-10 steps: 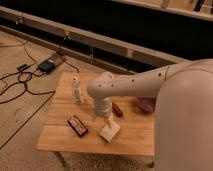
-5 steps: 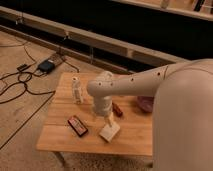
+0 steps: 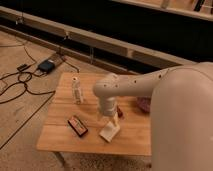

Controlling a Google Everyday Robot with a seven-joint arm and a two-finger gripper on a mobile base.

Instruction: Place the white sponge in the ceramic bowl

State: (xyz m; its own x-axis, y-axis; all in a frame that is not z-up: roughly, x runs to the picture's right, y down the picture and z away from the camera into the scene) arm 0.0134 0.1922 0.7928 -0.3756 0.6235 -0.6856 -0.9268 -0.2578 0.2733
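The purple bowl (image 3: 144,104) was half hidden behind the pale arm (image 3: 150,82), which reached in from the right and bent down over the wooden table (image 3: 57,137). The gripper (image 3: 114,120) pointed down, right at the white sponge (image 3: 108,132) near the table's front edge. It was not gripping the sponge.

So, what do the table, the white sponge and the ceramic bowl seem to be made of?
Table: probably wood, light brown with a matte top. White sponge: likely soft foam, cream and without shine. Ceramic bowl: dull purple-maroon, possibly ceramic, but the arm partly hides it, so this is uncertain. The gripper is above the sponge.
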